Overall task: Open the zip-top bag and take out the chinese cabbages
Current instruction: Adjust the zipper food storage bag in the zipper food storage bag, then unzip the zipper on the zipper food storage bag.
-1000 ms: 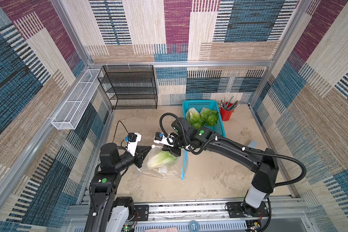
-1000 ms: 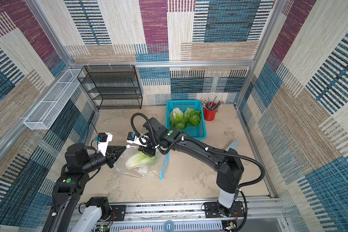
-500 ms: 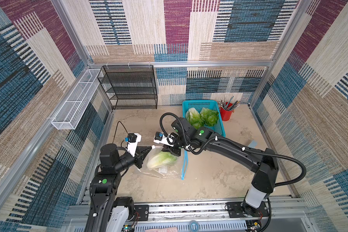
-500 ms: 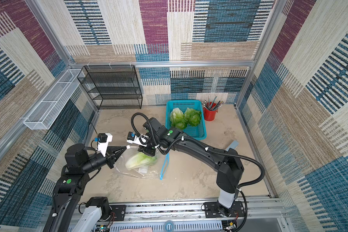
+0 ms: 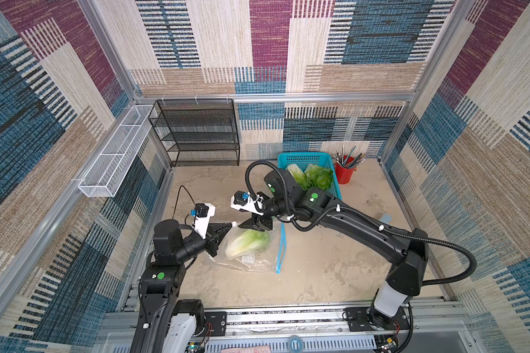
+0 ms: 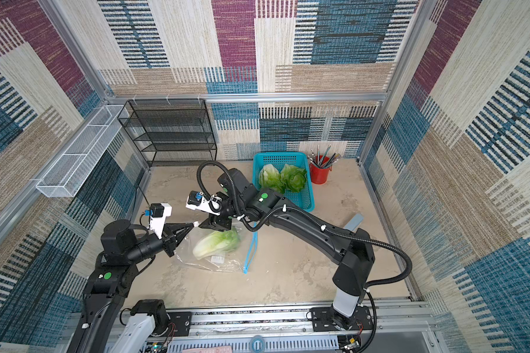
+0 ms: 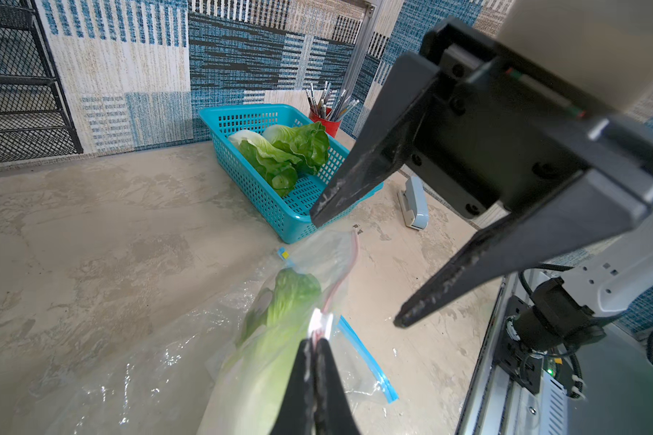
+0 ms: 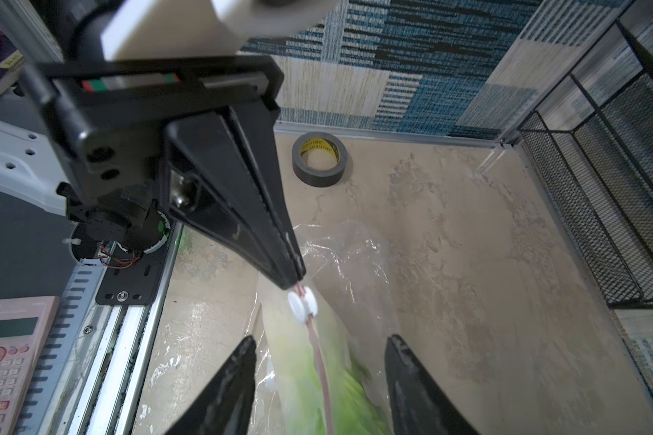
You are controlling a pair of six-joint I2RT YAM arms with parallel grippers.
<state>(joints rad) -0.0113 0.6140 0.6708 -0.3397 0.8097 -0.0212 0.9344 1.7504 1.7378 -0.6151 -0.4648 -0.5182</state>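
The left claw [image 7: 316, 341] is pinched shut on the pink seal strip [image 8: 319, 361] of the zip-top bag [image 5: 251, 262], just behind the white slider [image 8: 302, 305]. One cabbage [image 5: 248, 243] is seen inside the bag. Its white base is nearer the left claw and its leafy end is under the right claw [image 8: 320, 341], which is spread partway, empty, and judged the nearer. Behind it, two chinese cabbages [image 5: 314, 178] are held in the teal basket [image 5: 302, 157].

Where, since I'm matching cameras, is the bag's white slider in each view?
In a top view: slider at left claw tip.
In a top view: slider, same spot.
Left wrist: slider past shut claw tips.
Right wrist: slider at left claw's tip.
Shared landmark: bagged cabbage.
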